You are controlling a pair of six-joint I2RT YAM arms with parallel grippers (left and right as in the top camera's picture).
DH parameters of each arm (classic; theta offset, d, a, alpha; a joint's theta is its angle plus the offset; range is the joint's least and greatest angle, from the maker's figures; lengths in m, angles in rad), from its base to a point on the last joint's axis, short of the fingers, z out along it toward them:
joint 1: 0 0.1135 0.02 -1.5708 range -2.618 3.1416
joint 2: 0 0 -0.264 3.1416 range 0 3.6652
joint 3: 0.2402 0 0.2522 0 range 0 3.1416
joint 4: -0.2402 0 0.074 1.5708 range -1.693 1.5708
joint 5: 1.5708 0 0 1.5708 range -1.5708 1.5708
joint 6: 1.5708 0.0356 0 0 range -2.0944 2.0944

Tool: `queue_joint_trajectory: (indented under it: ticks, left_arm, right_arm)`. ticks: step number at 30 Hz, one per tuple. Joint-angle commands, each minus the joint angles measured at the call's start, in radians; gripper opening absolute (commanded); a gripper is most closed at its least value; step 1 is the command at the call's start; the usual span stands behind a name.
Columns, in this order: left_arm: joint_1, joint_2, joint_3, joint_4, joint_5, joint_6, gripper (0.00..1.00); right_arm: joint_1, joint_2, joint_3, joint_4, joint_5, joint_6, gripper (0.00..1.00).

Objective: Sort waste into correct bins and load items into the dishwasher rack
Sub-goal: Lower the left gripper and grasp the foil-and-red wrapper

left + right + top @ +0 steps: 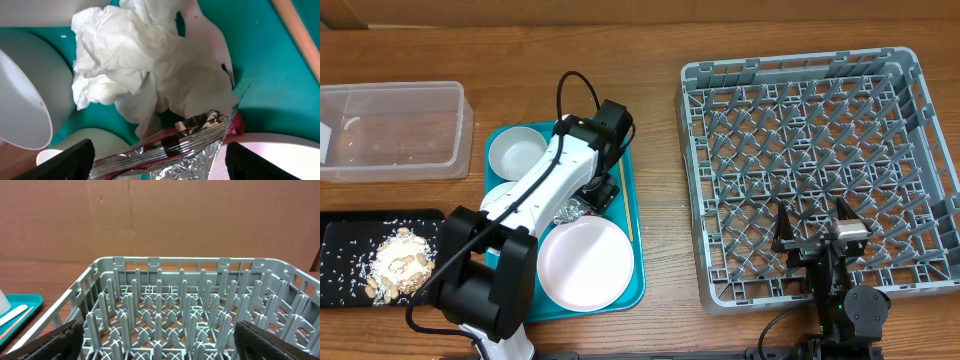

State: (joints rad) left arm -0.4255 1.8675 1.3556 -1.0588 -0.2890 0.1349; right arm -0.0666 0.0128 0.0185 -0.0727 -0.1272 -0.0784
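The crumpled napkin [145,65] and the foil wrapper [197,147] lie touching on the teal tray [280,75], the wrapper at the napkin's 6 o'clock. Neither has reached a bin. Around them on the tray sit a white bowl [517,152] at 11 o'clock and the pale plate [585,265] at 6 o'clock, with a wooden stick [297,35] along the tray's 3 o'clock edge.

Out at the tray's 9 o'clock, the black tray [335,235] already holds the beige food scraps [398,262], so that part of the sorting looks done. The clear tub [395,90] at 10 o'clock looks all but bare (a small pale mark inside is too faint to name). The dishwasher rack [690,150] at 3 o'clock holds nothing, so all the loading is left.

The left gripper [160,165] points down over the waste, jaws wide apart astride the wrapper, gripping nothing. The right gripper [162,345] hovers level over the middle of the rack, jaws spread wide and empty.
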Motion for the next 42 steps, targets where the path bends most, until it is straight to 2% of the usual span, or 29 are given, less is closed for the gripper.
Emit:
queue_joint_trajectory:
  ticks: [1, 4, 25, 32, 40, 42]
  left_arm:
    - [0.024, 0.009, 0.005, -0.003, 0.002, 0.019, 0.85]
    - [0.037, 0.01, 0.005, -0.002, 0.018, 0.019, 0.79]
    - [0.059, 0.01, -0.056, 0.056, 0.106, 0.019, 0.8]
    - [0.059, 0.01, -0.058, 0.065, 0.105, 0.019, 0.64]
    - [0.059, 0.01, -0.058, 0.064, 0.099, 0.018, 0.41]
    - [0.059, 0.01, -0.058, 0.064, 0.099, 0.018, 0.4]
  right_arm:
    - [-0.006, -0.01, -0.011, 0.003, -0.006, 0.0, 1.0]
    - [-0.006, -0.01, -0.01, 0.003, -0.006, 0.0, 1.0]
    - [-0.006, -0.01, -0.011, 0.003, -0.006, 0.0, 1.0]
    - [-0.006, -0.01, -0.011, 0.003, -0.006, 0.0, 1.0]
    - [-0.006, -0.01, -0.011, 0.003, -0.006, 0.0, 1.0]
    - [-0.006, -0.01, -0.011, 0.003, -0.006, 0.0, 1.0]
